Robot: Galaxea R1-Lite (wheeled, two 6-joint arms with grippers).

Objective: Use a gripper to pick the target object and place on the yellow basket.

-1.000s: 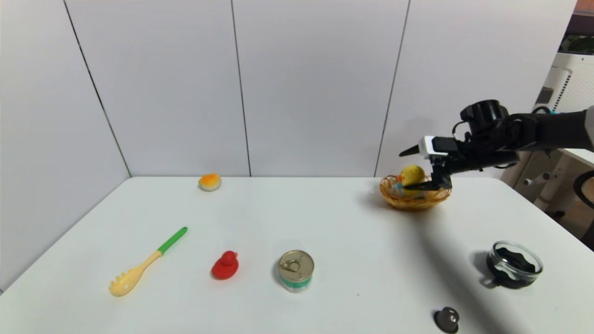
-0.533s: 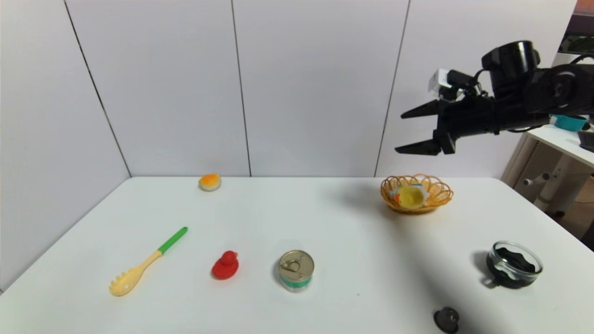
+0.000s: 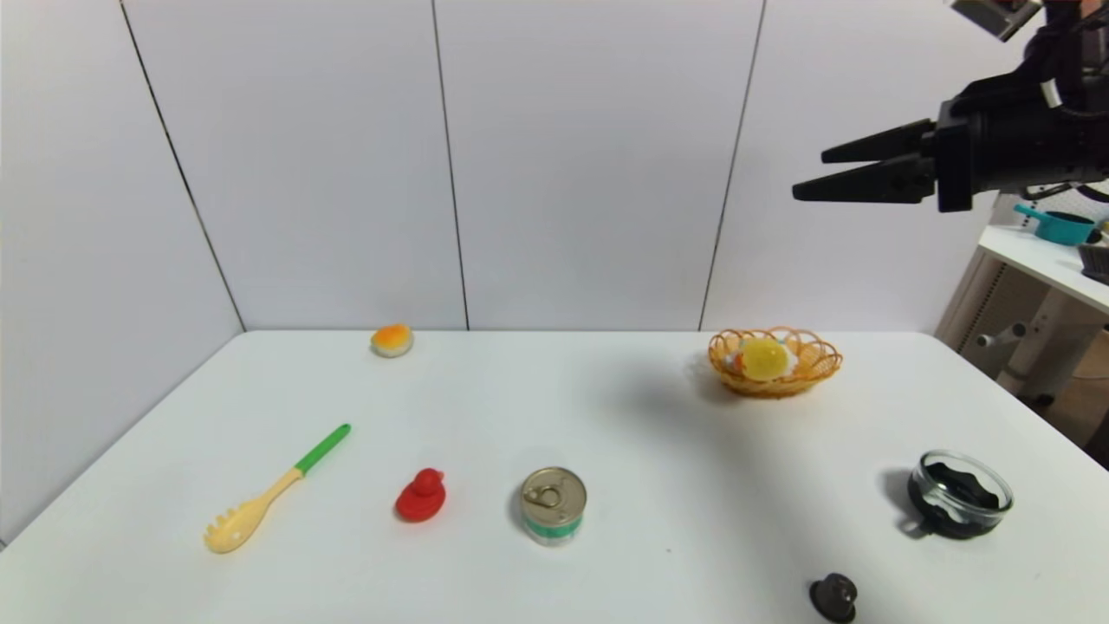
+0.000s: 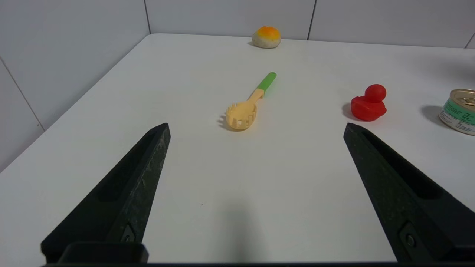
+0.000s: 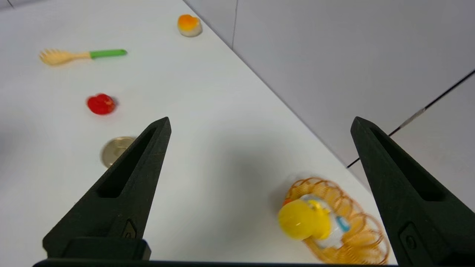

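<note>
The target object, a yellow duckling (image 3: 764, 358) on a white base with blue wheels, lies inside the yellow basket (image 3: 819, 357) at the table's far right. In the right wrist view the duckling (image 5: 304, 219) shows tipped over in the basket (image 5: 374, 237), head toward the table's middle. My right gripper (image 3: 810, 176) hangs high above and to the right of the basket, open, with nothing between its fingers (image 5: 260, 119). My left gripper (image 4: 256, 125) is out of the head view; its own camera shows it open and empty above the table's near left part.
On the table lie a red rubber duck (image 3: 421, 497), a tin can (image 3: 554, 504), a pasta spoon with a green handle (image 3: 275, 489), a small bun (image 3: 392, 340), a dark glass bowl (image 3: 960, 494) and a small black knob (image 3: 834, 596). A side table (image 3: 1048, 260) stands off right.
My right gripper let go of the duckling, opened wide and rose up and to the right, away from the basket. The duckling tipped over and stays in the basket.
</note>
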